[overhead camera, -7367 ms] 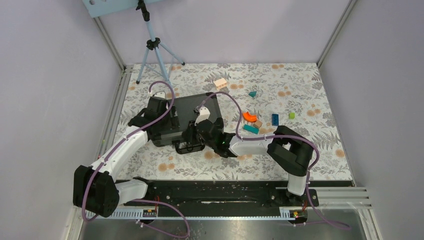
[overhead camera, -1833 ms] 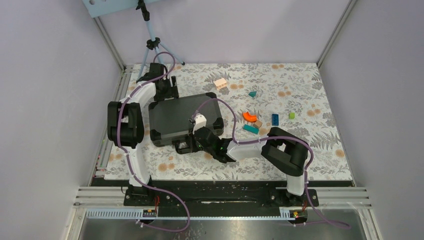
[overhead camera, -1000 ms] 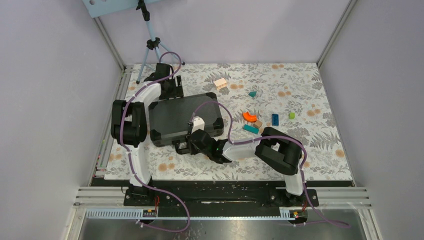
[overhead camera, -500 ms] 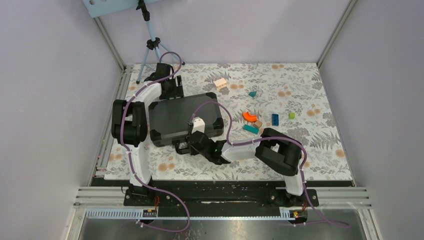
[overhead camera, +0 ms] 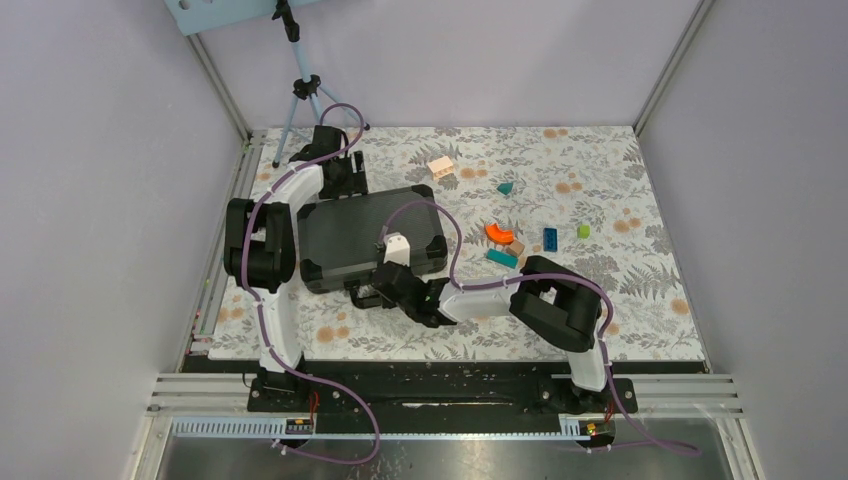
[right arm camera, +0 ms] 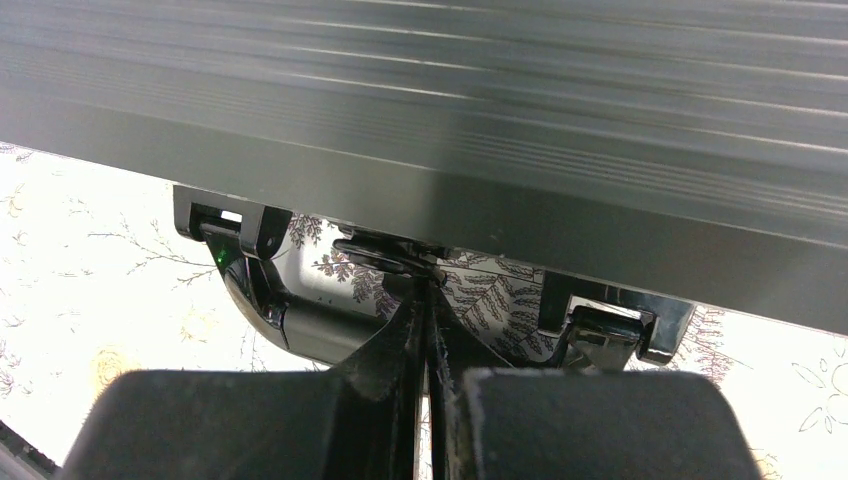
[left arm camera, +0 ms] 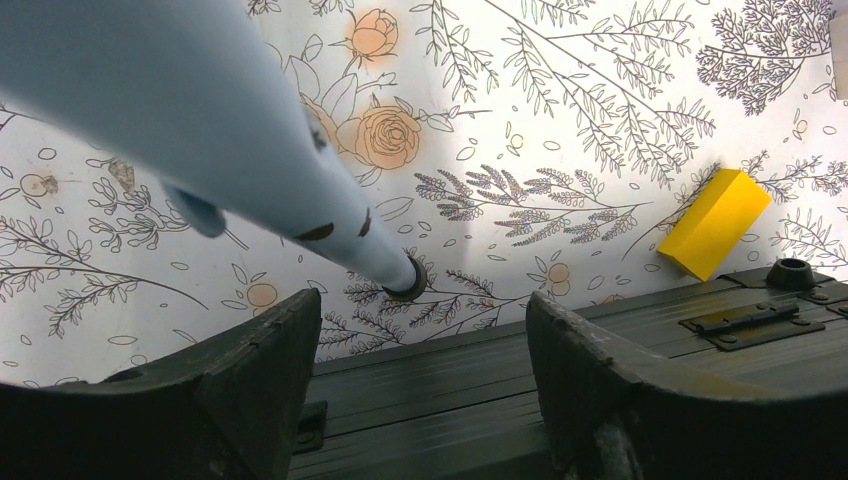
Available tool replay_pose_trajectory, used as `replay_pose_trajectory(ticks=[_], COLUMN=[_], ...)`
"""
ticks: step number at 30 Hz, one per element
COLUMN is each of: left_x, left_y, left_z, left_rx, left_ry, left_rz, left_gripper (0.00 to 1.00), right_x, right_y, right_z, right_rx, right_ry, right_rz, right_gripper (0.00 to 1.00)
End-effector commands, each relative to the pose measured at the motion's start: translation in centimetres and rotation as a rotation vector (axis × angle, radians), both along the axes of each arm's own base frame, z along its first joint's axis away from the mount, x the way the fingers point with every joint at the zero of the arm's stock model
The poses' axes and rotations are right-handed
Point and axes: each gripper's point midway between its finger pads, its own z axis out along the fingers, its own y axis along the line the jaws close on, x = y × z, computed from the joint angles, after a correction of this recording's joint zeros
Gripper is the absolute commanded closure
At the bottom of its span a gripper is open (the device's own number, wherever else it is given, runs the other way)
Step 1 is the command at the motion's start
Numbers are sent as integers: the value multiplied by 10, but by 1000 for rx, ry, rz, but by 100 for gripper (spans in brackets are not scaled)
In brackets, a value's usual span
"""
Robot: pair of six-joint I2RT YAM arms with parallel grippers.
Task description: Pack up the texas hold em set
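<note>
The black case (overhead camera: 365,232) of the texas hold em set lies closed on the floral table; no chips or cards show. My left gripper (overhead camera: 345,181) is at the case's far-left edge. In the left wrist view this gripper (left arm camera: 422,318) is open, its fingers either side of the case's hinged back edge (left arm camera: 470,390) and gripping nothing. My right gripper (overhead camera: 383,290) is at the near side by the handle (overhead camera: 362,297). It (right arm camera: 428,292) is shut, tips against the front wall (right arm camera: 450,110) between the handle's (right arm camera: 295,322) mounts.
A tripod (overhead camera: 305,95) stands behind the case, one leg (left arm camera: 250,150) landing just beyond the left fingers. A yellow block (left arm camera: 715,222) lies by the back edge. An orange curved block (overhead camera: 498,233), teal block (overhead camera: 501,258), blue block (overhead camera: 551,238) and peach block (overhead camera: 440,166) lie to the right.
The left arm swung from over the lid to the case's far edge seconds ago and has held still for the last second. In the last second the right gripper stayed almost still at the case front.
</note>
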Motion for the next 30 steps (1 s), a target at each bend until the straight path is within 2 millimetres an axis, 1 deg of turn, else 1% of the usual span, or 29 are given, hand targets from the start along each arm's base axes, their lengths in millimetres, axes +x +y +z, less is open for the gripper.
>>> replay_pose_trajectory(ticks=[1, 6, 12, 14, 18, 24, 30], left_x=[-35, -35, -35, -36, -36, -35, -36], left_y=[-7, -7, -8, -8, -9, -10, -11], left_z=[-31, -30, -31, -31, -31, -31, -31], left_rx=[22, 22, 23, 23, 23, 18, 16], left_ry=[165, 164, 166, 166, 167, 165, 166], left_rz=[-62, -62, -65, -66, -67, -69, -72], left_gripper=[26, 26, 26, 26, 26, 26, 26], right_x=[18, 18, 17, 18, 24, 23, 21], right_y=[-12, -12, -4, -5, -19, -38, -46], right_z=[-19, -13, -21, -24, -30, -43, -62], right_rx=[-54, -41, -9, -15, -61, -121, -146], right_ry=[-23, -52, -56, -74, -121, -182, -170], right_rz=[-76, -72, -76, -100, -208, -316, -365], right_gripper=[95, 94, 94, 94, 92, 89, 87])
